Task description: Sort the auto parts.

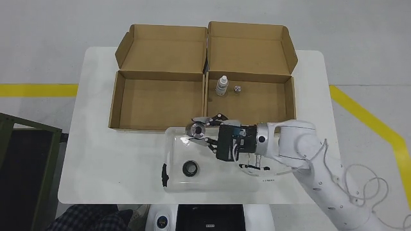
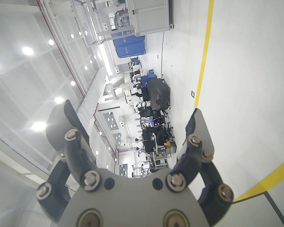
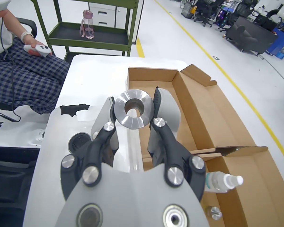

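My right gripper (image 3: 134, 109) is shut on a silver metal ring (image 3: 134, 108) with a round hole, held between its two fingers. From above, the right gripper (image 1: 200, 130) holds the metal ring (image 1: 194, 129) over the far edge of a clear plastic bin (image 1: 173, 179). A black ring-shaped part (image 1: 191, 168) lies in that bin, seen also as the black part (image 3: 78, 141). In the right-hand cardboard box (image 1: 282, 106) lie a small white bottle (image 1: 221, 86) and a small metal piece (image 1: 237, 88). My left gripper (image 2: 132, 119) is open, pointing away into the hall.
Two open cardboard boxes stand side by side at the back of the white table (image 1: 90, 135); the left box (image 1: 157, 102) holds nothing. A green cart (image 3: 85, 12) and a seated person with controllers are beyond the table's left side.
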Motion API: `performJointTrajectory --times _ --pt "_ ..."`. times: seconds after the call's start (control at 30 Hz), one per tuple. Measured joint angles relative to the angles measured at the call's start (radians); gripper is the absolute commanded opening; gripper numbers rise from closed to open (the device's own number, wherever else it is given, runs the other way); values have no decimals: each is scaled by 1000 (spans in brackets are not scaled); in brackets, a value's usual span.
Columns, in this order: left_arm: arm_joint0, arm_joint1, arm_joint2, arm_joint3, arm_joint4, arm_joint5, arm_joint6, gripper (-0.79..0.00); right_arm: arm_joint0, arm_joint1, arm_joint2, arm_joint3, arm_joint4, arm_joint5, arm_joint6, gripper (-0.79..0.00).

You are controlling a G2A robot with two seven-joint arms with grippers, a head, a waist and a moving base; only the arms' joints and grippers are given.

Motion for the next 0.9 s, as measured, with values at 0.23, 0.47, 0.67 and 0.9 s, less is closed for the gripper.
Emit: performJointTrajectory --times 0.23,0.47,0.67,0.9 --pt "0 0 0 0 0 0 0 0 -44 18 122 -29 51 -7 -28 -785" --pt "0 0 0 0 0 0 0 0 -91 30 203 -39 82 -3 -52 -785" --pt "0 0 0 0 0 0 0 0 -113 35 241 -53 105 -6 -74 -785" --pt "0 0 0 0 0 0 0 0 -123 40 265 -59 125 -14 -92 -785"
